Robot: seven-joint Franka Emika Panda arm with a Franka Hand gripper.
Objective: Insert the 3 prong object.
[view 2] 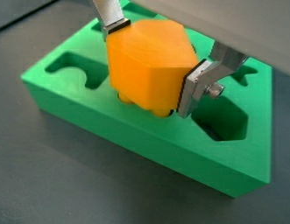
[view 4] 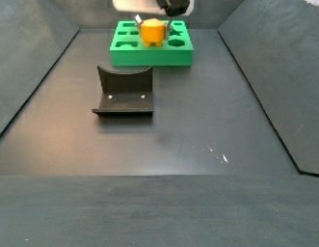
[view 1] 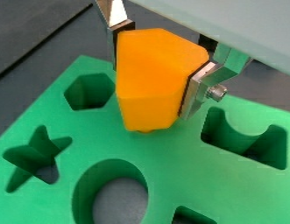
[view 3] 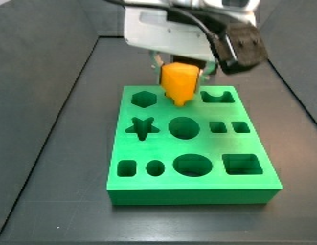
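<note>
My gripper (view 1: 159,83) is shut on the orange 3 prong object (view 1: 155,80), a blocky piece with short round prongs pointing down (view 2: 145,74). It sits upright at the top face of the green board (view 1: 171,149), between the hexagon hole (view 1: 91,91) and the notched hole (view 1: 246,137). The prongs meet the board's surface; how deep they sit I cannot tell. In one side view the piece (view 3: 181,82) (view 4: 152,32) hangs under the gripper over the board's far middle (view 3: 187,182).
The board has several shaped holes: a star (view 1: 33,156), a round hole (view 1: 116,197), squares and ovals (view 3: 242,166). The dark fixture (view 4: 124,93) stands on the floor in front of the board (view 4: 169,55). Dark walls surround the floor.
</note>
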